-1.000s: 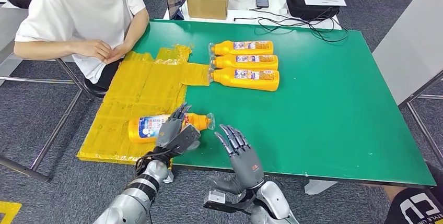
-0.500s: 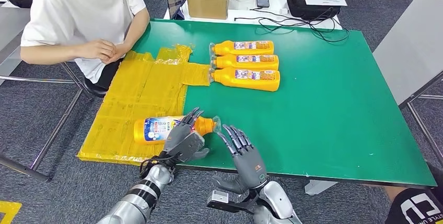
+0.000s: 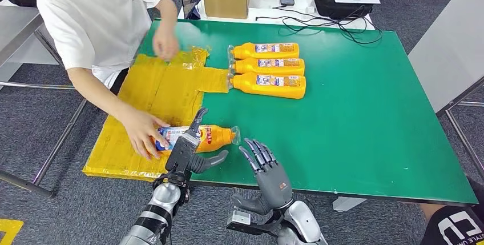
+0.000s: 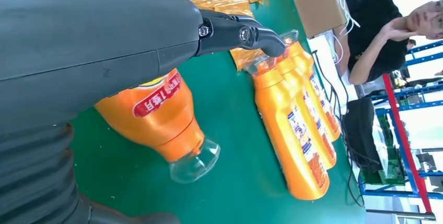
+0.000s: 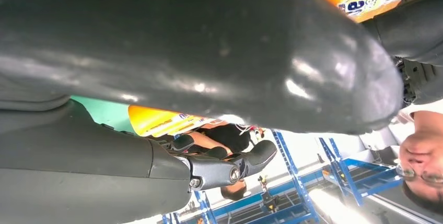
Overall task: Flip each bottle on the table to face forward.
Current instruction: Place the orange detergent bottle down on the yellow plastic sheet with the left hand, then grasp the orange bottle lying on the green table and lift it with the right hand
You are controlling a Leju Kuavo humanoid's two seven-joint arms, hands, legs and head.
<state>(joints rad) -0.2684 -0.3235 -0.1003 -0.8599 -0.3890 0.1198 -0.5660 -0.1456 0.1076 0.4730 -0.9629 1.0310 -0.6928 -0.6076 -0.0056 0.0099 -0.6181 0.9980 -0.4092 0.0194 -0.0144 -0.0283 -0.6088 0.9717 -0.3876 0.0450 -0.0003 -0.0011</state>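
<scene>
While my left hand (image 3: pixel 184 152) rises, fingers spread, above the orange plastic bottle (image 3: pixel 197 139), I judge it rigid, slick; grip mid-label. Right hand (image 3: pixel 269 175) spread, empty.

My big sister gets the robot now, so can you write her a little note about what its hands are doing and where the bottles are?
Left hand: rising above the near bottle, fingers spread, no firm grip visible. A person's hand holds that bottle's base end.
Right hand: open, hovering above the green table beside the bottle's clear cap.
Near bottle: lying on its side, half on the yellow sheet, label showing.
Three bottles: lying in a tidy row farther back, labels up.
Left: sort out the near bottle; wait until the person's hand is away.
</scene>
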